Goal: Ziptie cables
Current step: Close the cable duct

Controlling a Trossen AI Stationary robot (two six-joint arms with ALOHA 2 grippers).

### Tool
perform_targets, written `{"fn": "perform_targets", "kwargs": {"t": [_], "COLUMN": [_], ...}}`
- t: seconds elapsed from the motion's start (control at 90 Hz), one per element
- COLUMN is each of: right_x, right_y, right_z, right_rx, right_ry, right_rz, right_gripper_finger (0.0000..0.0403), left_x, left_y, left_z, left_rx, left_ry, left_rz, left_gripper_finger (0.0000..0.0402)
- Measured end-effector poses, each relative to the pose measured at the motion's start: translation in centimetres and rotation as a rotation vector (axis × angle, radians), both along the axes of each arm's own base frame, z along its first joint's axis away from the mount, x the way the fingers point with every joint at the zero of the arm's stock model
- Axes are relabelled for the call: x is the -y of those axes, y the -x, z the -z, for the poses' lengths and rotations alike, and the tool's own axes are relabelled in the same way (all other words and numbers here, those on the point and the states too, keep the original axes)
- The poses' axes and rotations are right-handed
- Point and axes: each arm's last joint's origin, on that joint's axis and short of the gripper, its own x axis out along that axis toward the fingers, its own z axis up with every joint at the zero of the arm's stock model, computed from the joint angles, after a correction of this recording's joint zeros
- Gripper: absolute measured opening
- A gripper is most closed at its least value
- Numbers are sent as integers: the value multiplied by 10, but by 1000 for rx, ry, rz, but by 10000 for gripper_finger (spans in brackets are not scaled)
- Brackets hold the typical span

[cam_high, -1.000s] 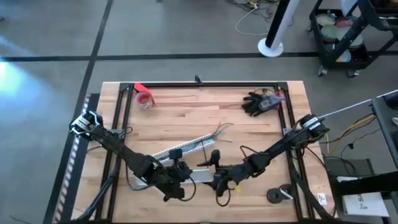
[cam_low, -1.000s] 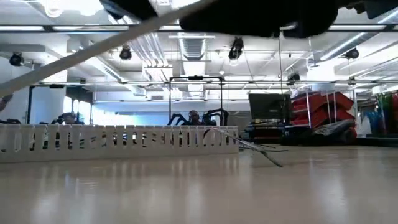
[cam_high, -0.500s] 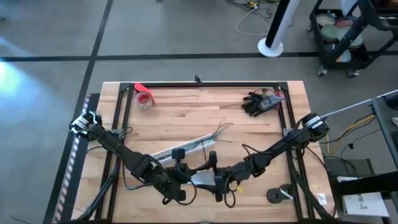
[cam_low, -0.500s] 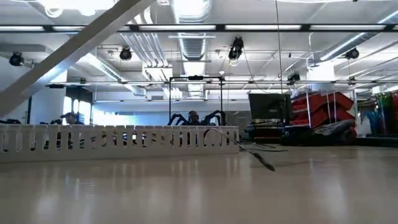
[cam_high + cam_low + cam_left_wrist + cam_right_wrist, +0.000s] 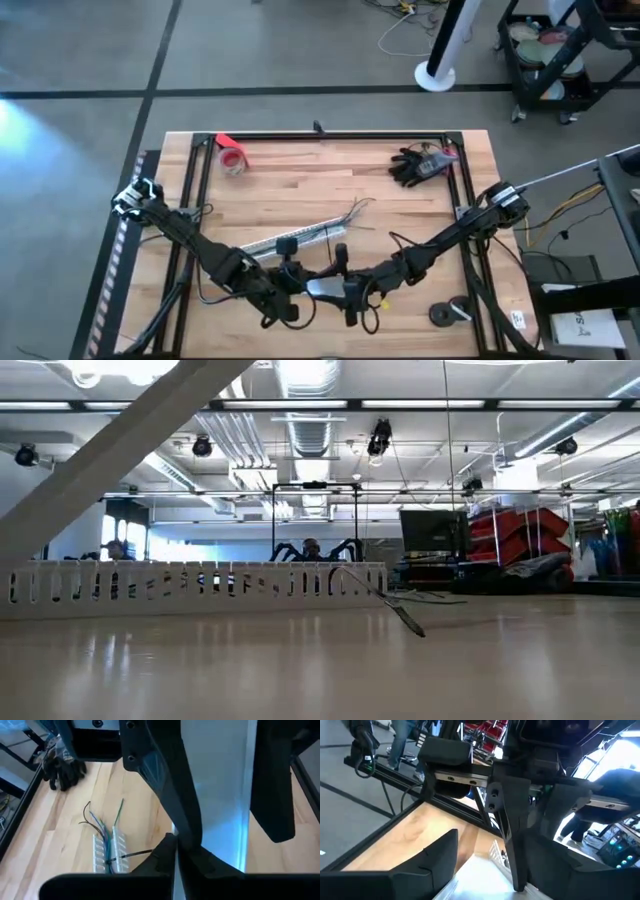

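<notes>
A slotted white duct (image 5: 295, 238) lies slanting on the table. The blue, green and dark cables (image 5: 100, 822) run along it and stick out of its far right end (image 5: 400, 610). A thin black tie (image 5: 132, 855) crosses the duct. Nearer the front edge my left gripper (image 5: 300, 290) and my right gripper (image 5: 345, 290) face each other. Both are shut on a flat white strip (image 5: 325, 288), which is lifted off the table and crosses the low view as a slanting bar (image 5: 120, 450). My left gripper comes level from the table's left. Its nearly closed fingertips (image 5: 167, 852) meet at the strip's near end (image 5: 222, 857). The fingers themselves cover the place of contact. The strip is clear of the table. My right gripper comes level from the table's right and lies across the strip. Its two fingers (image 5: 165, 785) stand on the strip's two long edges (image 5: 200, 795), pinching it across its width. The strip is lifted clear and slants upward.
A red tape roll (image 5: 232, 158) lies at the far left and black gloves (image 5: 415, 165) at the far right. A dark round thing (image 5: 448, 314) sits near the front right. A black frame rail (image 5: 320, 135) borders the wooden top.
Both grippers have carried the white strip a little toward the table's near edge. In the low view the strip now stands steeper and larger, and the dark arm above it has left the picture. A dark cable's free end has shifted slightly toward the table's left.
</notes>
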Motion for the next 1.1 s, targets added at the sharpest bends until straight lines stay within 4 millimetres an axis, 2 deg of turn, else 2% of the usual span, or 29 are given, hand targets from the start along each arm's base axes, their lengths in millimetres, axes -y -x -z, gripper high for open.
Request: {"fn": "perform_targets", "kwargs": {"t": [0.2, 0.411, 0.6, 0.756, 0.922, 1.1], "right_x": [1, 7, 14, 20, 24, 22], "right_y": [3, 13, 26, 35, 42, 43], "right_z": [-5, -21, -38, -49, -57, -60], "right_rx": [-14, -76, -158, -213, -225, -225], "right_ry": [8, 13, 14, 10, -9, -1], "right_rz": [1, 6, 22, 52, 63, 47], "right_gripper_finger": [211, 193, 193, 203, 195, 198], "left_x": [-8, -12, -8, -5, -4, -17], "left_y": [13, 20, 14, 12, 4, -1], "left_z": [-8, -4, 10, 12, 21, 40], "left_rx": [-35, -80, -99, -76, 0, 15], "left_ry": [5, 65, 88, 107, 138, 125], "left_rz": [-24, -69, -94, -93, -74, -102], "left_gripper_finger": [39, 123, 214, 279, 330, 365]}}
